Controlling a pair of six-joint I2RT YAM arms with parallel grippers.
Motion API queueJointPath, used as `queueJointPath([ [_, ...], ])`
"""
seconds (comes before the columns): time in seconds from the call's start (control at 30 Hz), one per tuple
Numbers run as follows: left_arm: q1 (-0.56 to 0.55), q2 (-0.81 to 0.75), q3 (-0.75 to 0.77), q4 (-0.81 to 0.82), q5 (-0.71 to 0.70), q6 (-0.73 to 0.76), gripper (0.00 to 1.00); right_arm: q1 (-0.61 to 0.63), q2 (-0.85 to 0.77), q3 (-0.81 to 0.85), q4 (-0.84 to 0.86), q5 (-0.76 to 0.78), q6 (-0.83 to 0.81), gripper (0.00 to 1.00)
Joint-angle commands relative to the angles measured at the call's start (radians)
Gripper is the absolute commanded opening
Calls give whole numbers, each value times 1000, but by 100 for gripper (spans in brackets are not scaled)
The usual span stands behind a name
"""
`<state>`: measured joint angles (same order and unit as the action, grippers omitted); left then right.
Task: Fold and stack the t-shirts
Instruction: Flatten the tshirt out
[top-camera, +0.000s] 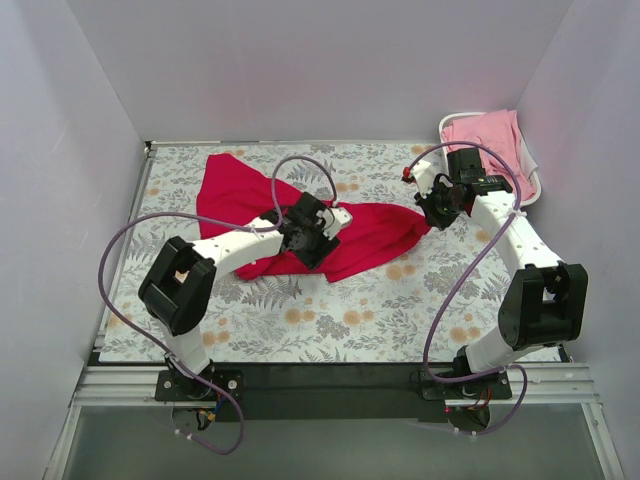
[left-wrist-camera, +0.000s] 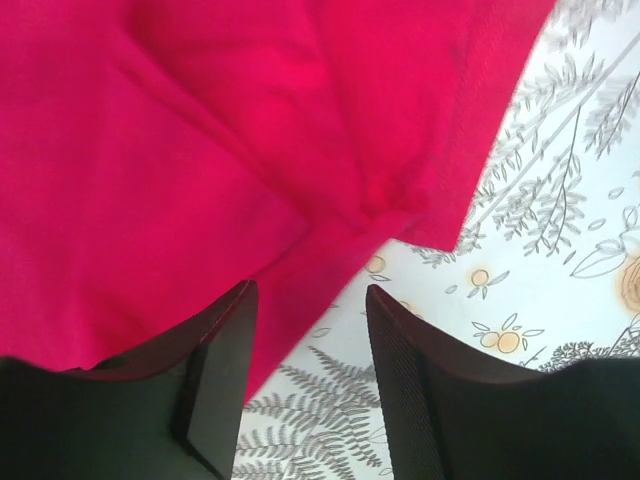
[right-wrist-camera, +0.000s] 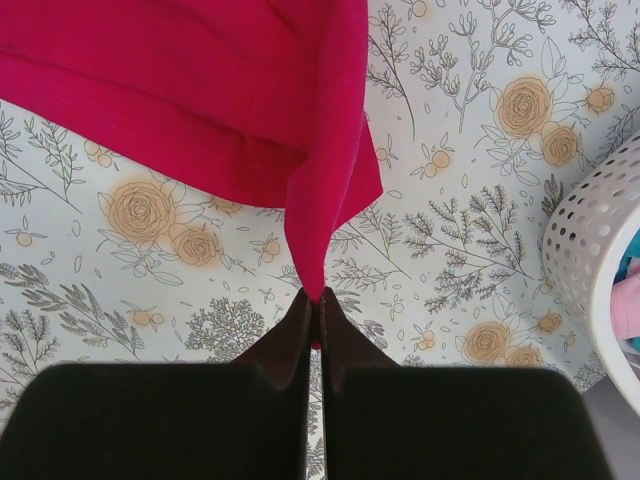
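Note:
The crimson red t-shirt (top-camera: 250, 195) lies crumpled across the middle of the floral table. My right gripper (top-camera: 428, 212) is shut on the shirt's right tip, and the cloth (right-wrist-camera: 322, 180) hangs stretched from the pinch (right-wrist-camera: 318, 298) above the table. My left gripper (top-camera: 322, 232) is open over the shirt's middle; in the left wrist view its jaws stand apart (left-wrist-camera: 308, 330) with a red edge (left-wrist-camera: 290, 290) lying between them, not gripped. Pale pink t-shirts (top-camera: 487, 137) are piled in the white basket at the back right.
The white plastic laundry basket (top-camera: 534, 188) stands at the table's back right corner, its perforated wall showing in the right wrist view (right-wrist-camera: 590, 240). Grey walls close in the left, back and right sides. The floral tablecloth (top-camera: 330, 320) covers the table.

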<state>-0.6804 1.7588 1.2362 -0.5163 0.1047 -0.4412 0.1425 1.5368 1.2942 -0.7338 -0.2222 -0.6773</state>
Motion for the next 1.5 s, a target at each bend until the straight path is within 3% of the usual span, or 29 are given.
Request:
queueJointPath([
  [0.0,-47,5,-11,55,-163,4,47,3,-14,2,-3,-2,4,1],
  [0.3,-64,91,28,62,-232,19,52,3,-7,-6,-1,-3,-1,1],
  [0.87,-67,99,78,84,-293,5,41,5,-3,-18,0,-2,-7,1],
  [1.27,-58,117,75,82,-255,10,14,3,-4,-21,-1,3,-10,1],
  [1.33,-38,111,78,76,-249,-2,0,5,-6,-21,-1,4,-8,1],
  [1.47,51,58,118,10,-217,-33,0,3,-7,-13,-1,14,-16,1],
])
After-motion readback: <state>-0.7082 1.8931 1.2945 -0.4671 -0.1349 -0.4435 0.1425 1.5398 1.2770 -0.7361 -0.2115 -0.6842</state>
